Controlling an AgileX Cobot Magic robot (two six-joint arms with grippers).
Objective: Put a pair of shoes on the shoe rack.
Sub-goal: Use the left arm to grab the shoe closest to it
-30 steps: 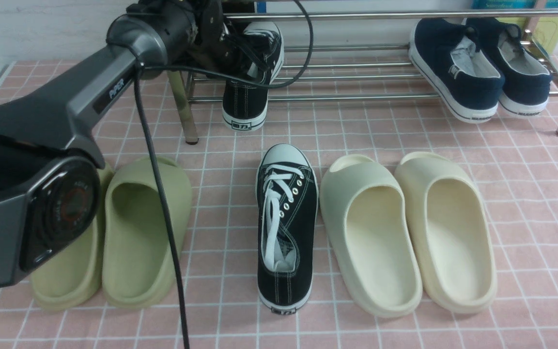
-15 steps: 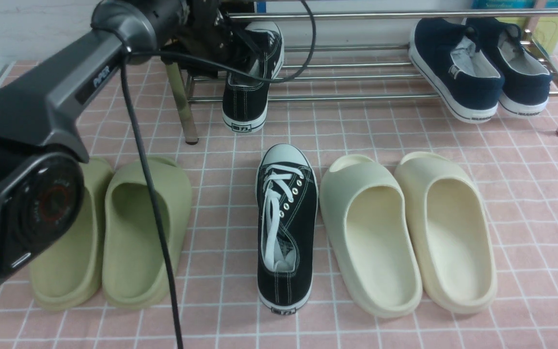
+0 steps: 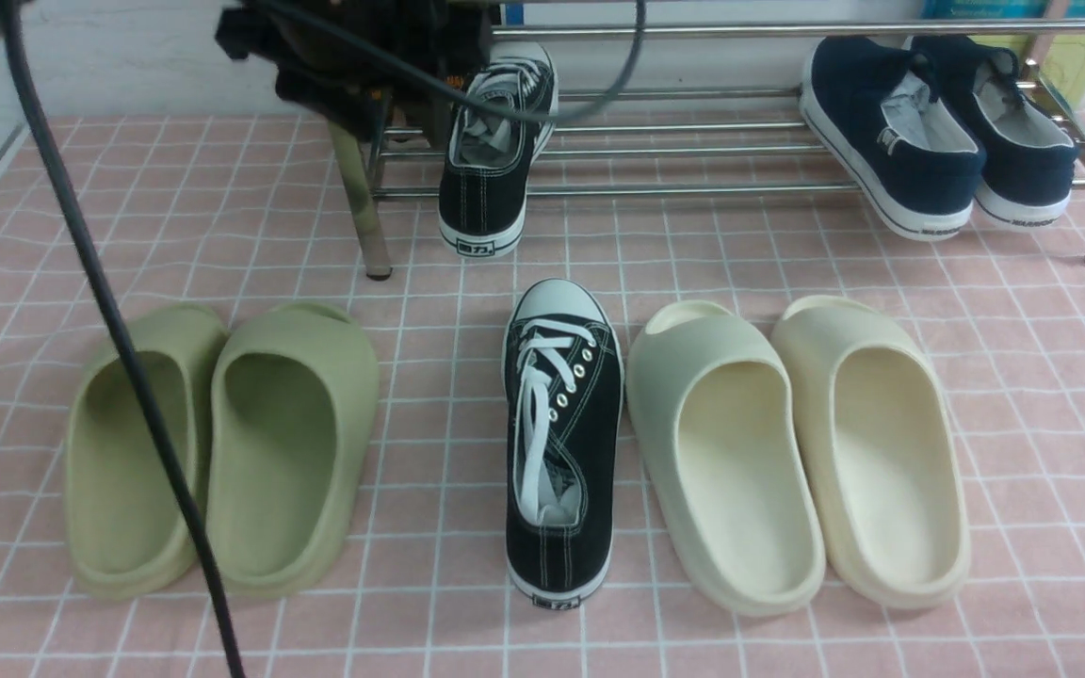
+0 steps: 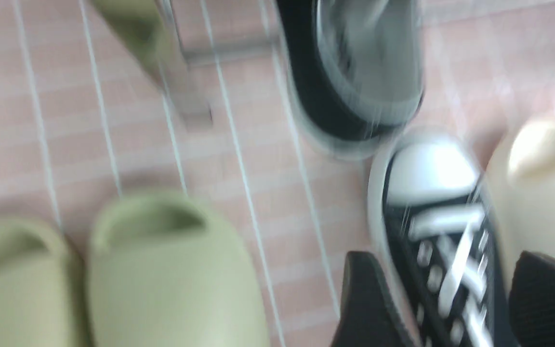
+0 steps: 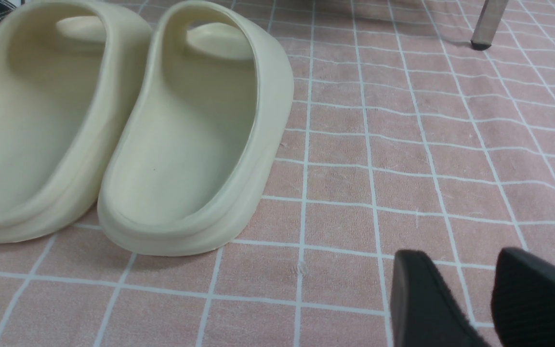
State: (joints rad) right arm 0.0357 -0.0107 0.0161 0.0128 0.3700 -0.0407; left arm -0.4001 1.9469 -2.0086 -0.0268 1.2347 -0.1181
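One black sneaker [image 3: 495, 141] rests on the chrome shoe rack [image 3: 693, 188] at its left end, heel hanging over the front rod. It is blurred in the left wrist view [image 4: 354, 72]. The other black sneaker [image 3: 561, 443] lies on the mat in front, toe toward the rack, and also shows in the left wrist view [image 4: 431, 202]. My left gripper [image 3: 382, 94] hovers high beside the rack's left end; in its wrist view the gripper [image 4: 446, 294] is open and empty. My right gripper [image 5: 455, 284] is open and empty, low over the mat, out of the front view.
Two navy slip-ons [image 3: 891, 141] sit on the rack's right end. Green slides [image 3: 288, 443] lie left of the floor sneaker, cream slides [image 3: 721, 452] right of it, close beside it. The cream slides [image 5: 195, 135] are near my right gripper. The left arm's cable [image 3: 119, 358] hangs across the left.
My left arm has lifted up and back, out of the lower left of the front view. Its gripper has come off the rack sneaker, which stays on the rack.
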